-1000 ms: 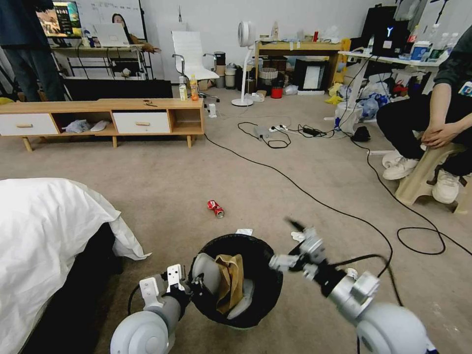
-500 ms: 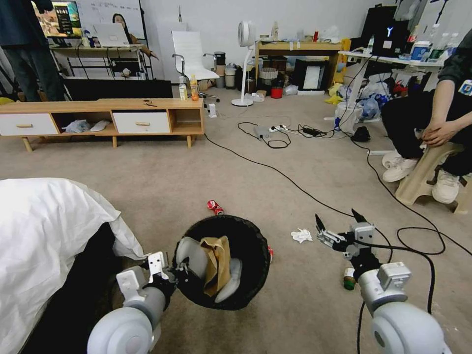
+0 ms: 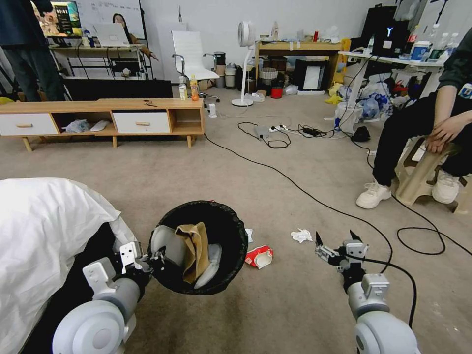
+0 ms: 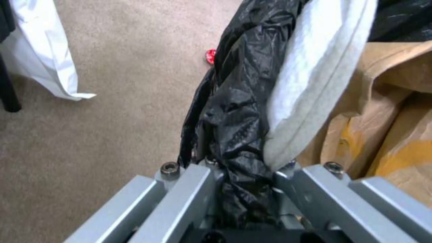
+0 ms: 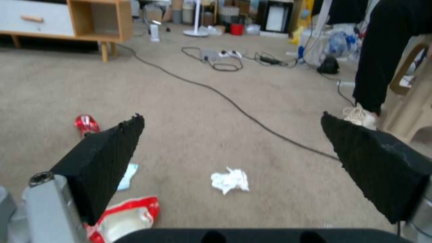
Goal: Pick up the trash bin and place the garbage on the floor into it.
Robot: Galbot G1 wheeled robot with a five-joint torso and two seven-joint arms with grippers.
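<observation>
The trash bin [image 3: 231, 223], lined with a black bag, hangs tilted just above the floor [image 3: 187, 167], and my left gripper [image 3: 147, 259] is shut on its near rim; the left wrist view shows the fingers clamped on the folded liner [image 4: 234, 135]. Brown paper [image 3: 195, 248] and white pieces lie inside. On the carpet right of the bin lie garbage pieces: a crushed red-and-white noodle cup [image 3: 259, 256] [image 5: 128, 217], a crumpled tissue [image 3: 301, 235] [image 5: 230, 179] and a flat tissue [image 3: 249, 235]. A red can [image 5: 86, 124] lies farther off. My right gripper [image 3: 335, 237] [image 5: 230, 116] hovers open, right of the cup.
A bed with a white sheet [image 3: 44, 221] stands close on the left. Black cables [image 3: 295, 187] cross the carpet toward a seated person's feet and stool [image 3: 418, 182] on the right. A low wooden cabinet [image 3: 103, 118] lines the far left.
My left arm has carried the bin leftward, covering the red can. The right gripper swung from beside the bin out to the right. The noodle cup now lies exposed on the carpet.
</observation>
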